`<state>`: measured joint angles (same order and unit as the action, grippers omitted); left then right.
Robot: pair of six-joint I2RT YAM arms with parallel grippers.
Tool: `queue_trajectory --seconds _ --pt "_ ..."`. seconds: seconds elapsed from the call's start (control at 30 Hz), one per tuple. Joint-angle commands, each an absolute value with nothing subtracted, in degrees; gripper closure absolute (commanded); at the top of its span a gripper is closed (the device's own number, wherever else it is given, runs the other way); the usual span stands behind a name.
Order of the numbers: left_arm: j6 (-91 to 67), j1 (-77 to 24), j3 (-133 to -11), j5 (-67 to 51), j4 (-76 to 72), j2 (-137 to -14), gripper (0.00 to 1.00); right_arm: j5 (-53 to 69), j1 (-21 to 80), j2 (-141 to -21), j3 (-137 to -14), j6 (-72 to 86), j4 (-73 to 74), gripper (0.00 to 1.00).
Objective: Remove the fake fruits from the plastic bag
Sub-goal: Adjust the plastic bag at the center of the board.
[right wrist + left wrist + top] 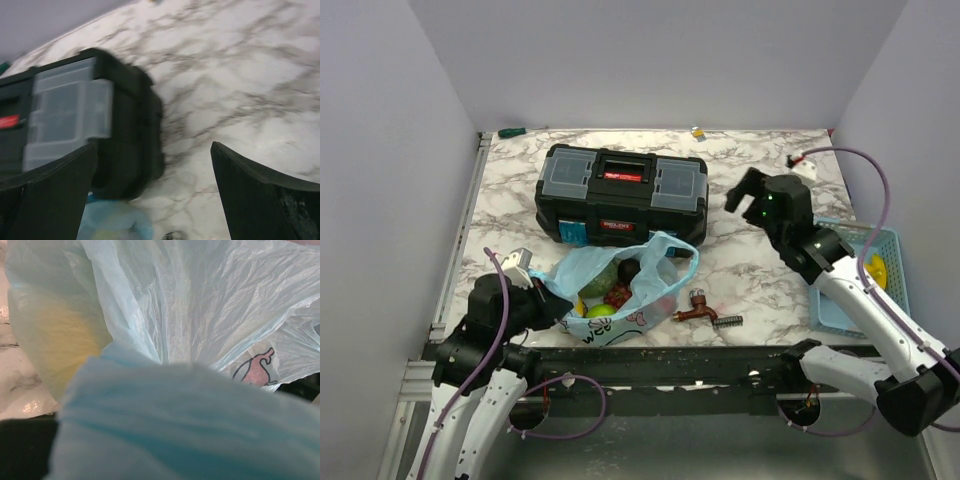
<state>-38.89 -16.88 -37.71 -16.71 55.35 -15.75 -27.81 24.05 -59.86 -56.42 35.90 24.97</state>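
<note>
Though the left fingers (555,305), their grip hidden, touch the bag (655,262), its fruit (617,290) lies lower left of the spread right fingers (742,192).

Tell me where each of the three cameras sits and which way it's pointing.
Top external: above and behind the robot, looking down on the table, toolbox and plastic bag; shows the left pincer at the bag's edge, the right pincer right of the toolbox.
Left wrist: against the bag, filled by blue plastic; own fingers not clear.
Right wrist: on that wrist, facing the toolbox's end; its two fingers spread wide at the bottom.
Shared: top and right wrist both show the toolbox; top and left wrist, the bag.
</note>
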Motion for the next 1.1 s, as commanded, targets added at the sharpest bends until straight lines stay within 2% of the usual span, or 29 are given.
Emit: queue_trajectory --seconds 0.0,0.13,0.27,0.43,0.5,0.6,0.7,0.77,0.83,0.97,1.07 --pt "-41.6 -16.9 -36.1 -18.7 52.2 -15.2 1.0 -20.4 37.0 -62.7 -62.4 29.6 19.0 0.03" --pt "-42.3 -16.9 -35.6 -19.1 51.7 -15.4 1.0 -17.0 51.2 -64.3 -66.7 21.9 14.8 0.04" --pt "-42.7 -16.9 -35.1 -19.4 51.5 -15.4 1.0 -10.6 62.3 -67.0 -68.5 19.7 14.0 0.12" --pt "-43.0 -16.9 -34.6 -19.7 51.4 -16.3 1.0 -18.2 78.3 -67.4 -65.0 14.1 10.6 0.13" --pt "-43.1 -16.9 -34.2 -20.3 51.4 -16.9 1.0 -21.2 81.8 -69.5 -65.7 11.4 11.1 0.13" --pt "-43.0 -16.9 -33.7 -21.3 51.4 -17.5 1.0 -21.0 82.1 -74.5 -67.1 12.4 13.7 0.13" --pt "-43.2 -16.9 -33.4 -21.7 51.4 -17.4 1.0 -21.5 82.1 -78.1 -66.0 14.5 11.9 0.23" --pt "-43.2 -16.9 -33.0 -22.0 51.6 -17.3 1.0 -25.1 82.3 -80.1 -65.7 14.9 11.1 0.28" --pt "-43.5 -16.9 -32.5 -22.2 51.6 -17.2 1.0 -32.2 82.5 -83.0 -67.5 13.3 12.9 0.27" --pt "-43.8 -16.9 -31.9 -22.5 52.2 -16.6 1.0 -43.5 82.4 -85.7 -75.4 13.2 22.5 0.1" --pt "-44.1 -16.9 -32.2 -21.2 52.5 -15.0 1.0 -43.7 82.4 -81.2 -75.0 9.8 20.9 0.05"
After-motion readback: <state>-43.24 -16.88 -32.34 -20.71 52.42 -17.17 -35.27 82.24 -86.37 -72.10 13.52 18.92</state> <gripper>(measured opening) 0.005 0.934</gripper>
